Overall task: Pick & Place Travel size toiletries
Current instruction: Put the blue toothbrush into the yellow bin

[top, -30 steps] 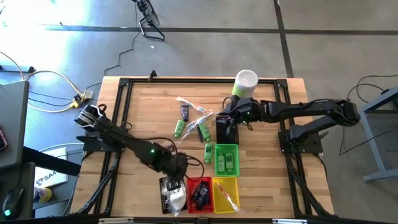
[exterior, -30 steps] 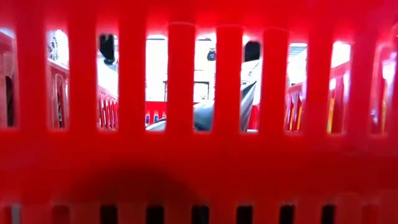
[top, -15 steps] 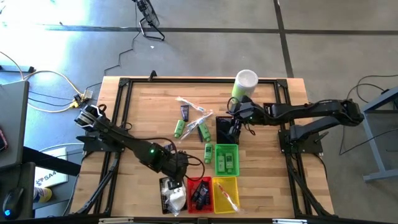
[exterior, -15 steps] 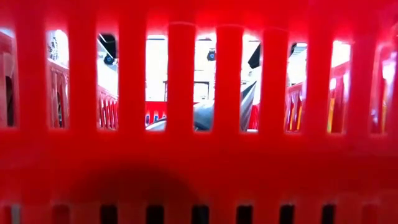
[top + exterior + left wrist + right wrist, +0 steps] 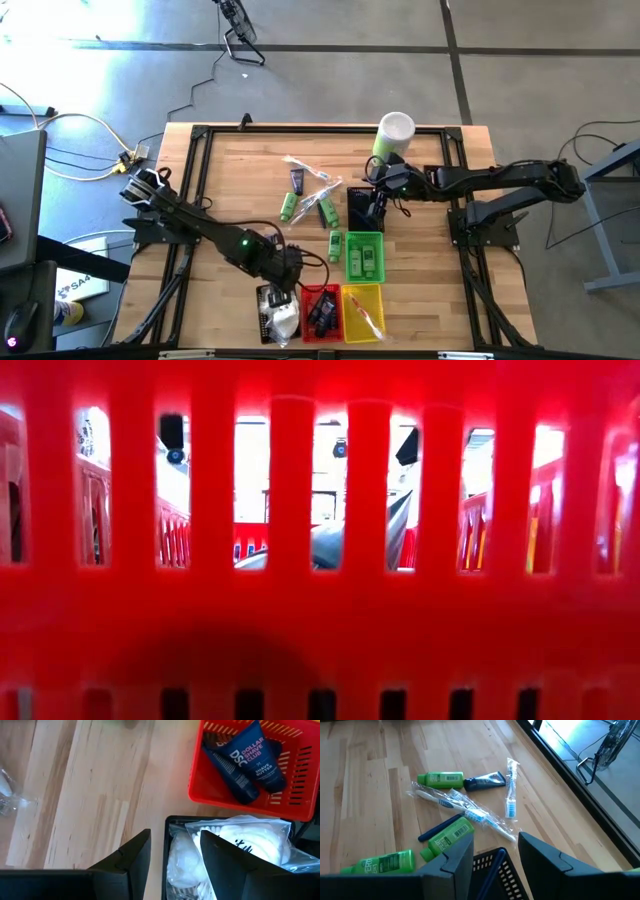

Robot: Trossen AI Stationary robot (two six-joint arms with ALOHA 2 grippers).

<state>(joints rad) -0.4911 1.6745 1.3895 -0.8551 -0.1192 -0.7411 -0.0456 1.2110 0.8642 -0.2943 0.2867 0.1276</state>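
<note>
Spanning the grey-floored room (image 5: 330, 25), wooden table (image 5: 230, 170), black frame (image 5: 195, 150), both pincers with fingers apart, empty.

A wooden table (image 5: 240, 170) stands on grey concrete floor (image 5: 330, 60) crossed by cables (image 5: 60, 120).

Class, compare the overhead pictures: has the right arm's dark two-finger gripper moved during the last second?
Yes. The right gripper has shifted slightly toward the tall green-and-white canister, judged against the black basket under it.
</note>
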